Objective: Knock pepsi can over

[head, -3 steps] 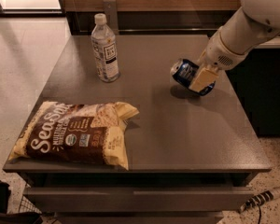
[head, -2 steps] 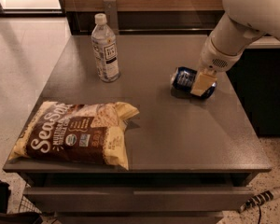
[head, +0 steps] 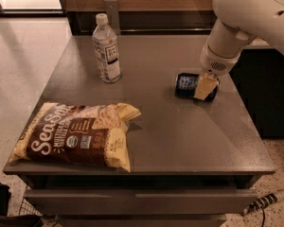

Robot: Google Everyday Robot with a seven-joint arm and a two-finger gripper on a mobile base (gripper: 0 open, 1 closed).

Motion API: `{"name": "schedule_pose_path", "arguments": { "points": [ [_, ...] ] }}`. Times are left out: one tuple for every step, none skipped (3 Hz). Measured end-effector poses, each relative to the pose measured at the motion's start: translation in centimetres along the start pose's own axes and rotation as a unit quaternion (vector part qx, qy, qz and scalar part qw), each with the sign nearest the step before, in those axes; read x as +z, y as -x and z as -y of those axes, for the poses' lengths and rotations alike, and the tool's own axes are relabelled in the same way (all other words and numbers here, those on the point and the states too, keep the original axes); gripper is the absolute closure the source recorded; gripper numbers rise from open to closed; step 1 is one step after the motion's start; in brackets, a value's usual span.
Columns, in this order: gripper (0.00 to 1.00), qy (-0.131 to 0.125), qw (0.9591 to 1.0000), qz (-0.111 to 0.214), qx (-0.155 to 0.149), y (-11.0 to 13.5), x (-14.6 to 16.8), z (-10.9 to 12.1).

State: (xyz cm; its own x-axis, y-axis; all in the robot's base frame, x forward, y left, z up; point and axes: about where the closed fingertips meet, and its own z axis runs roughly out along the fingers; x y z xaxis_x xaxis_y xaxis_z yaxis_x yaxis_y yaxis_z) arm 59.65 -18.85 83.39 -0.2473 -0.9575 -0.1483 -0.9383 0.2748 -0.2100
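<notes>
The pepsi can point(head: 187, 85), dark blue with light markings, lies on its side on the grey table point(head: 180, 131), toward the right of the table's middle. My gripper point(head: 205, 87) hangs from the white arm at the upper right. Its pale fingertip point(head: 204, 87) is down at the can's right end, touching or nearly touching it. The can's right end shows past the finger.
A clear water bottle point(head: 106, 51) with a white cap stands at the back left of the table. A brown and yellow snack bag point(head: 75, 135) lies flat at the front left. A dark cabinet point(head: 270, 93) stands to the right. A cable point(head: 267, 201) lies on the floor.
The can went from tilted to lying flat on its side. The arm came down a little, with the gripper now more upright over the can's right end.
</notes>
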Motion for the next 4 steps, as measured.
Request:
{"name": "schedule_pose_path", "arguments": {
  "points": [
    [0.61, 0.000, 1.0000, 0.000, -0.001, 0.03, 0.04, -0.05],
    [0.38, 0.001, 1.0000, 0.000, -0.001, 0.05, 0.08, -0.10],
    [0.07, 0.001, 1.0000, -0.001, -0.002, 0.08, 0.14, -0.17],
    [0.00, 0.002, 1.0000, -0.001, -0.002, 0.10, 0.16, -0.20]
  ]
}}
